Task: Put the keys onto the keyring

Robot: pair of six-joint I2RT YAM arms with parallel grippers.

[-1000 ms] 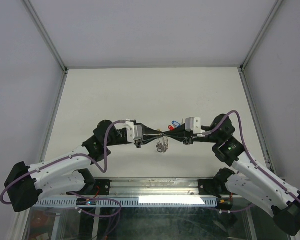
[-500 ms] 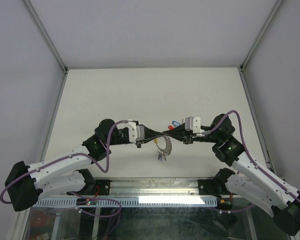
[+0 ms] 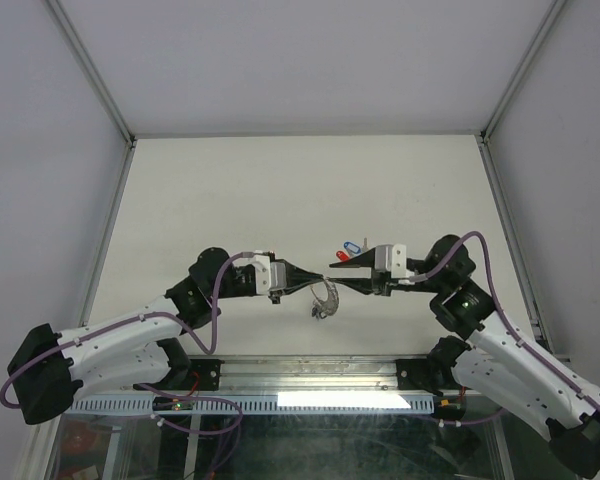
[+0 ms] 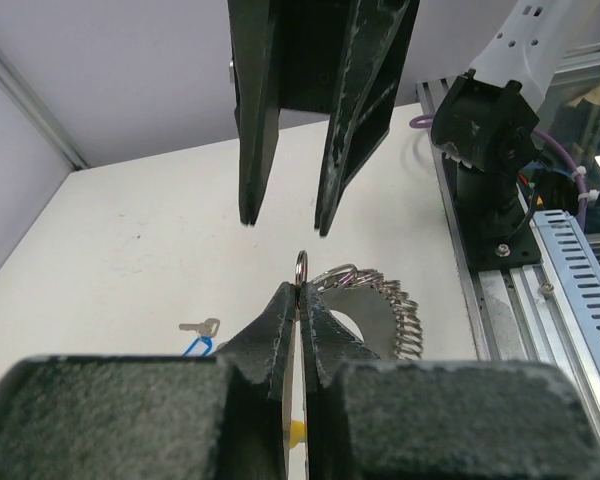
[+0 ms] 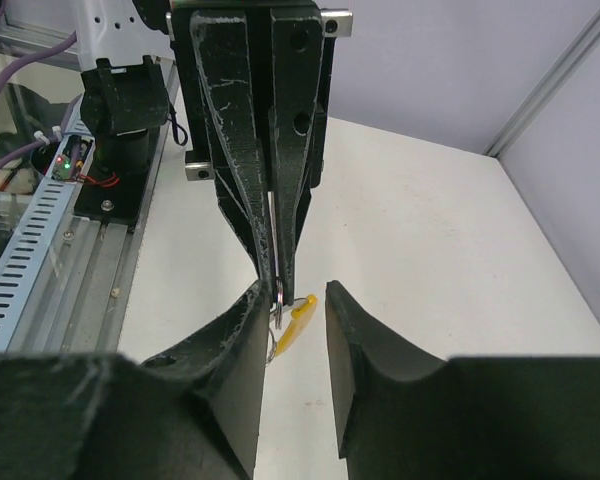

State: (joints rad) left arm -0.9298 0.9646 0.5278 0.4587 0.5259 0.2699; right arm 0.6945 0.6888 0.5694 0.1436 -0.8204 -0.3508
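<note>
My left gripper (image 3: pixel 313 283) is shut on the thin edge of the keyring (image 3: pixel 327 296), which hangs below it above the table. In the left wrist view the fingertips (image 4: pixel 285 300) pinch the ring's rim, with its silvery beaded part (image 4: pixel 392 305) to the right and a bit of yellow (image 4: pixel 296 432) below. My right gripper (image 3: pixel 337 274) is open and empty, facing the left one tip to tip. In the right wrist view the ring's yellow part (image 5: pixel 300 320) lies between my open right fingers (image 5: pixel 242 340). Keys with a blue tag (image 3: pixel 351 245) and a red tag (image 3: pixel 341 257) lie on the table behind.
A key with a blue tag (image 4: pixel 198 336) lies on the white table left of my left fingers. The right arm's base (image 4: pixel 490 150) and a slotted rail (image 4: pixel 580 290) run along the near edge. Grey walls enclose the table.
Both grippers have stayed almost in place. The right gripper has opened a little. The ring has swung under the left gripper.
</note>
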